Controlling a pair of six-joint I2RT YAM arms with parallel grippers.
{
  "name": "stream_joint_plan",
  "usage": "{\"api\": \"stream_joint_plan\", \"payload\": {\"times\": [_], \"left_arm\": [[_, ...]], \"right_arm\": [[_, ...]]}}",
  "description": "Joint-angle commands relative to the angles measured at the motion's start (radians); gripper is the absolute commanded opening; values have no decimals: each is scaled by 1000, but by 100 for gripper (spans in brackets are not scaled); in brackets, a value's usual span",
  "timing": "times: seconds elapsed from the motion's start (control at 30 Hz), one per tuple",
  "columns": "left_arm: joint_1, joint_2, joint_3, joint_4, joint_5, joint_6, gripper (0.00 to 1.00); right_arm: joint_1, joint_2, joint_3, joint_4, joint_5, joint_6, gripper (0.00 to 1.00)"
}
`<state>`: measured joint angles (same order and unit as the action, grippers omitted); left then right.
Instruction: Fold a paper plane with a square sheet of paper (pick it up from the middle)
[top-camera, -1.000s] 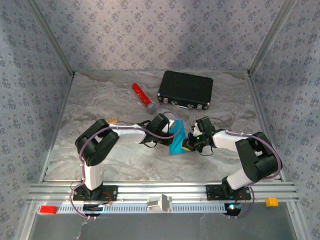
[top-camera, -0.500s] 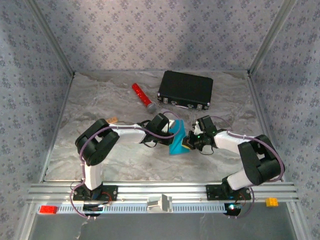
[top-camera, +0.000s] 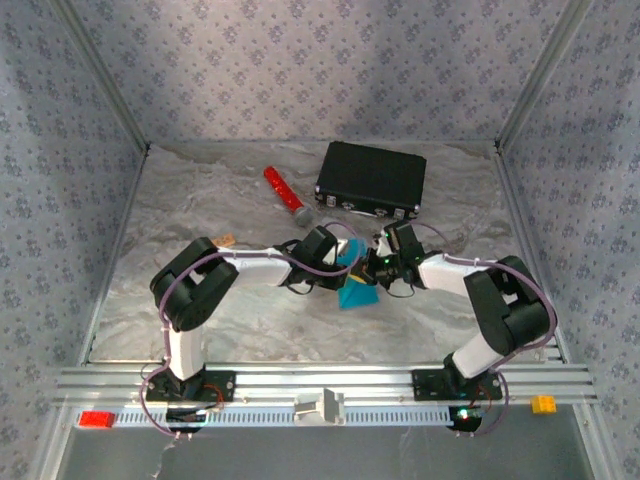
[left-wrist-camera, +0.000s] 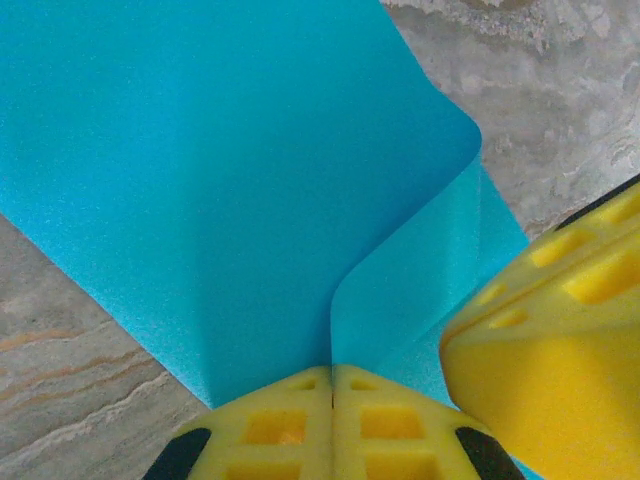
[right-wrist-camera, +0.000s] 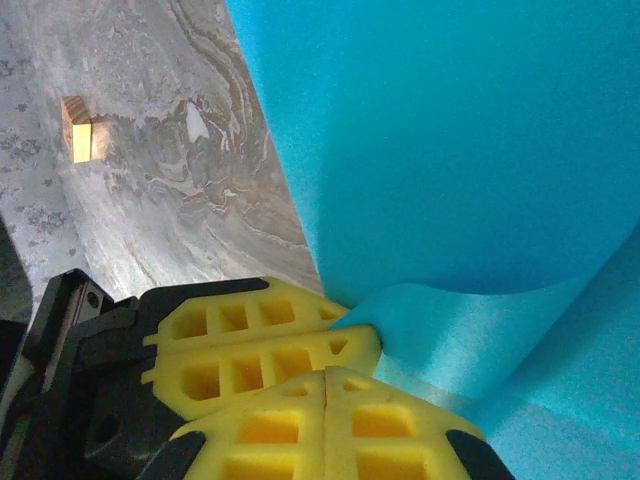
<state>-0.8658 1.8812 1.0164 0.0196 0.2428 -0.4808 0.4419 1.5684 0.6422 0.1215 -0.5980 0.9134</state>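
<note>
Blue paper sheet (top-camera: 358, 296) curling up mid-table — left gripper (left-wrist-camera: 332, 385) at 9 o'clock, jaws pinched tight on it, right gripper (right-wrist-camera: 326, 390) at 3 o'clock, clamped likewise

The left gripper (left-wrist-camera: 332, 385) and right gripper (right-wrist-camera: 326, 385) crowded together on the blue sheet (top-camera: 357, 294), leaving no gap between them. Behind them stood a black case (top-camera: 370, 180) and red cylinder (top-camera: 284, 196); a wooden block (top-camera: 226, 240) lay left. The table (top-camera: 150, 300) offered open passage nearer the bases.
</note>
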Motion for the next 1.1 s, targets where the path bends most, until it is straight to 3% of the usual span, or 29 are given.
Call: {"api": "stream_joint_plan", "payload": {"times": [0.0, 0.7, 1.07], "left_arm": [[-9, 18, -4, -13, 21, -1, 2], [-9, 32, 2, -13, 32, 7, 2], [-9, 30, 2, -23, 27, 10, 2]], "right_arm": [[9, 24, 13, 14, 10, 21, 2], [-14, 63, -86, 36, 39, 5, 1], [-55, 11, 16, -62, 30, -50, 2]]}}
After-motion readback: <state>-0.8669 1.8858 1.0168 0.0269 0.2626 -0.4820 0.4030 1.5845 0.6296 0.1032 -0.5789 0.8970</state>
